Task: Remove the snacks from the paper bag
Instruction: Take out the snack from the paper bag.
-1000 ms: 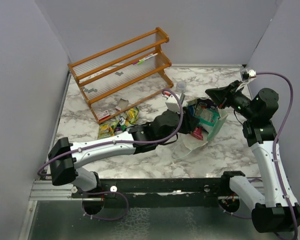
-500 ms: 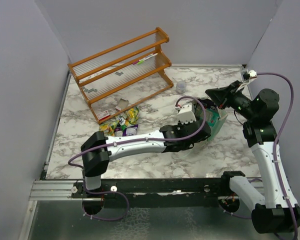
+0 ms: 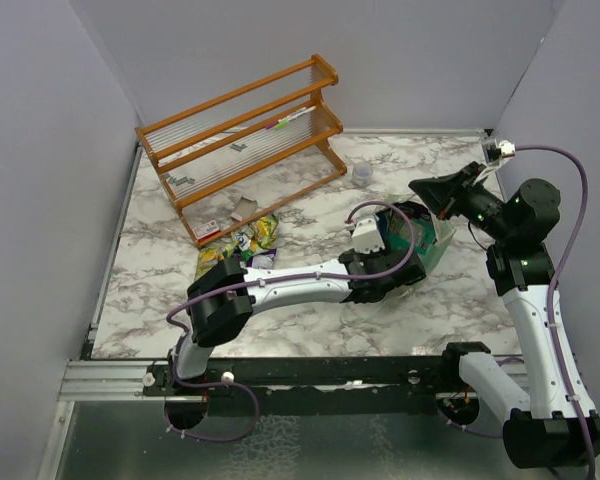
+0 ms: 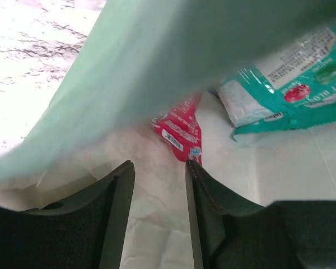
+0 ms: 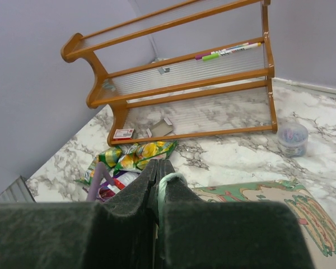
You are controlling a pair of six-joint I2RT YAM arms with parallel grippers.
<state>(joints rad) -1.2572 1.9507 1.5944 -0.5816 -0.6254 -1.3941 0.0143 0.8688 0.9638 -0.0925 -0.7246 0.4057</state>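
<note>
Over at the right side of the marble tabletop (image 3: pixel 460 300), the right tool (image 5: pixel 158 168) is clenched on the rim of the mint-green paper bag (image 3: pixel 438 243) while the left tool (image 4: pixel 158 166) sits inside, released and empty, facing a crinkly pink-red packet (image 4: pixel 179 126) and a teal packet (image 4: pixel 285 95).

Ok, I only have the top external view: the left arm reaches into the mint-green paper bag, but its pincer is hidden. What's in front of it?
Observer: In the left wrist view the left pincer is open inside the mint-green paper bag. A pink-red shiny packet lies just ahead of its jaws, not gripped.
Operator: Anything else in there?
Observer: A teal shiny packet lies to the right of the pink-red one, on the bag's cream inside.
Operator: And the right pincer?
Observer: In the right wrist view the right pincer is shut, with a pale green bit of the bag's edge showing between its fingers.
</note>
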